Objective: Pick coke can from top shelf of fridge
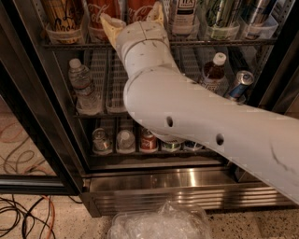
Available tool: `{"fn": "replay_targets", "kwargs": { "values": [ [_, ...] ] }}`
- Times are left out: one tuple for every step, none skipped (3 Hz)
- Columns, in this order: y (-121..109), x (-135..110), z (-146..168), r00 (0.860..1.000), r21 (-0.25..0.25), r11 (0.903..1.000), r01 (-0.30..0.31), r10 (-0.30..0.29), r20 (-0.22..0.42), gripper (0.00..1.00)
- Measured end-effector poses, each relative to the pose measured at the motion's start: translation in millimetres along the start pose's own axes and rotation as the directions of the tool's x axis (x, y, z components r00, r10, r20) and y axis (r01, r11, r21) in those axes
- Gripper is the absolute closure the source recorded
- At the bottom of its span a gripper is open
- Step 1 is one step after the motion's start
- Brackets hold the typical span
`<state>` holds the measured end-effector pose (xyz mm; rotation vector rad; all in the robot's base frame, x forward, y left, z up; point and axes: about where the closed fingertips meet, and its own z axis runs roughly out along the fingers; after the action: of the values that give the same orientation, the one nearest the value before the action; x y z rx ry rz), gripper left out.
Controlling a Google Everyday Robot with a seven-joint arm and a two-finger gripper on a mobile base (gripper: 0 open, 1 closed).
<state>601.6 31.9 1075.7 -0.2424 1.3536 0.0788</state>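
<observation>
Black-framed fridge (154, 179), steel base. On top shelf (224, 42), six drinks in clear trays: tan can (63, 14) with black script, two red cans with white script, white-labelled bottle (182, 14), two more cans. White arm (187, 116) reaches in; gripper (132, 14) at tray row, fingers spread either side of coke can (140, 8), contact unclear. Second red can (97, 13) just left. Below: water bottle (81, 88), brown bottle (215, 70), blue can (240, 84). Lowest rack: five cans.
</observation>
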Motion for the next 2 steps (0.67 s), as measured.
{"fn": "replay_targets", "kwargs": {
  "values": [
    [-3.4,4.7,2.3,1.000,0.011,0.9999,0.011,-0.011,-0.008,0.35],
    [-7.2,6.8,4.7,1.000,0.022,0.9995,0.023,-0.023,-0.012,0.37]
  ]
}}
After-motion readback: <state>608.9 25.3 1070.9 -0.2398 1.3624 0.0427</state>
